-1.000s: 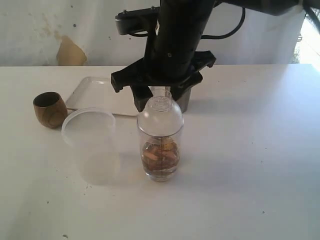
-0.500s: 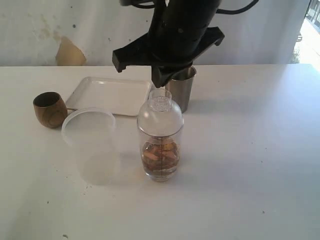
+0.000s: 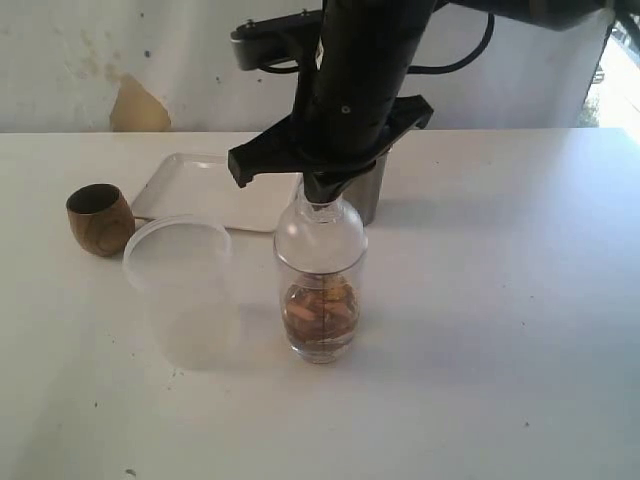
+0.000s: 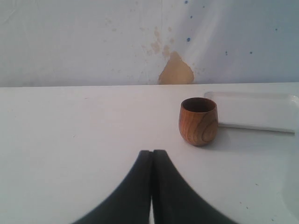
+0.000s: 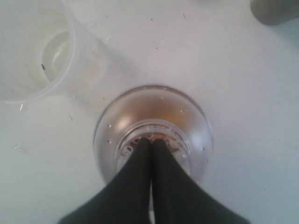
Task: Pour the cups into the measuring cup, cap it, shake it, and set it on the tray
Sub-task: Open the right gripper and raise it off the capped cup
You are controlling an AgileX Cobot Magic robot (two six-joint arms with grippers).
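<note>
The clear measuring cup stands mid-table with brown contents at its bottom and a clear domed cap on top. My right gripper is shut, its tips resting on the cap's neck; from the wrist its shut tips lie over the dome. Behind the arm, the steel tumbler is partly hidden. The wooden cup stands at the left beside the white tray. My left gripper is shut and empty, short of the wooden cup.
A wide milky translucent tub stands just left of the measuring cup, with a small gap between them, and shows empty in the right wrist view. The right arm's black body hangs over the tray's right end. A wall with a tan patch runs behind the table.
The right gripper rose above the cap, then came back down; its shut tips now sit on the cap's top. The measuring cup, cups and tub have not moved.
</note>
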